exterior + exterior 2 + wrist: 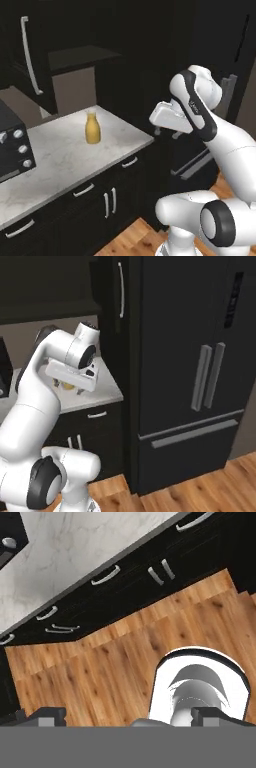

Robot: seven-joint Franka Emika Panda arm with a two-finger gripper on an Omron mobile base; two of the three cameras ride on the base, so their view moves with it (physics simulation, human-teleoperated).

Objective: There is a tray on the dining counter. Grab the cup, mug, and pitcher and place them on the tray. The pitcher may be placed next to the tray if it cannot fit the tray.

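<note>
Fingertips [47, 716] set wide apart, gripping nothing, aimed down at wooden floor [100, 667], likely mid-transit; amber bottle-shaped pitcher [92, 128] upright on white-grey marble counter [60, 155] beside black toaster oven [12, 142], well apart from gripper [130, 718]; pickup not yet begun.

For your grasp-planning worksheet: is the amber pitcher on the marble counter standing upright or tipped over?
Upright. In the left base view the pitcher stands on its base on the marble counter, neck pointing up, apart from the toaster oven.
</note>
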